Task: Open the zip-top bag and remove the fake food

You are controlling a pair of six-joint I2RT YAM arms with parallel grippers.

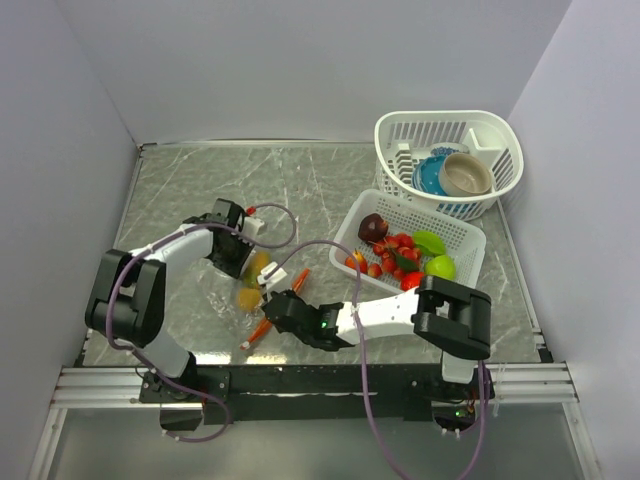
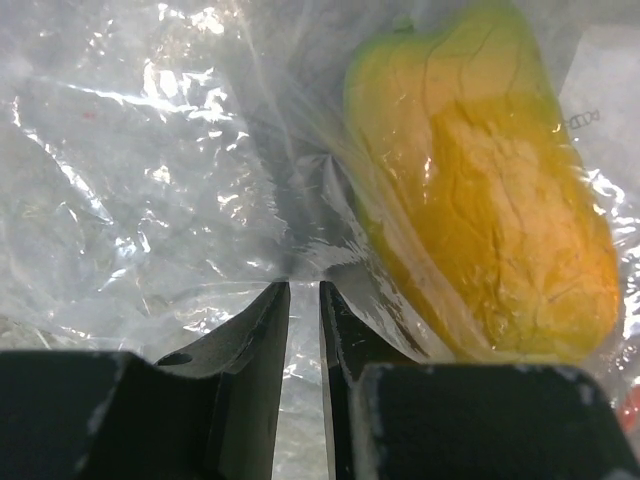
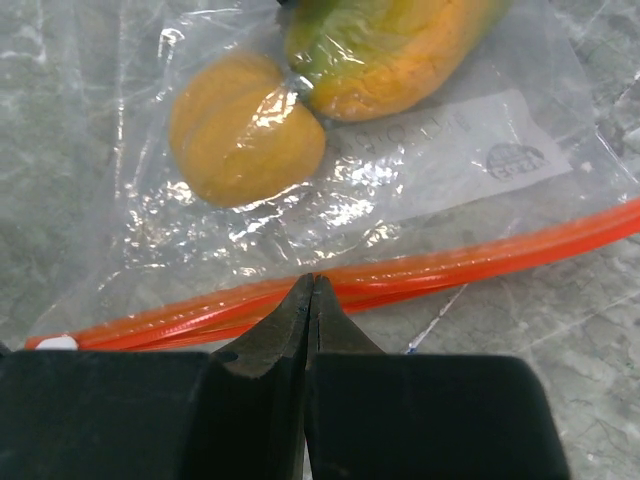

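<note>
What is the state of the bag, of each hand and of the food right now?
zip-top bag: flat on the table, pinched by both hands; zip open or sealed, cannot tell.
left hand: shut on the clear film.
right hand: shut on the zip strip.
fake food: two yellow-orange pieces inside the bag.
white tray: holds red and green pieces.

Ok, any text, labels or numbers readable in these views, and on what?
Nothing reads clearly.
White panel on the zip-top bag: one line of pale print, too faint to read.
Round emblem beside it: blurred, unreadable.
Small dark print at the bag's edge, left wrist view: too small to read.
</note>
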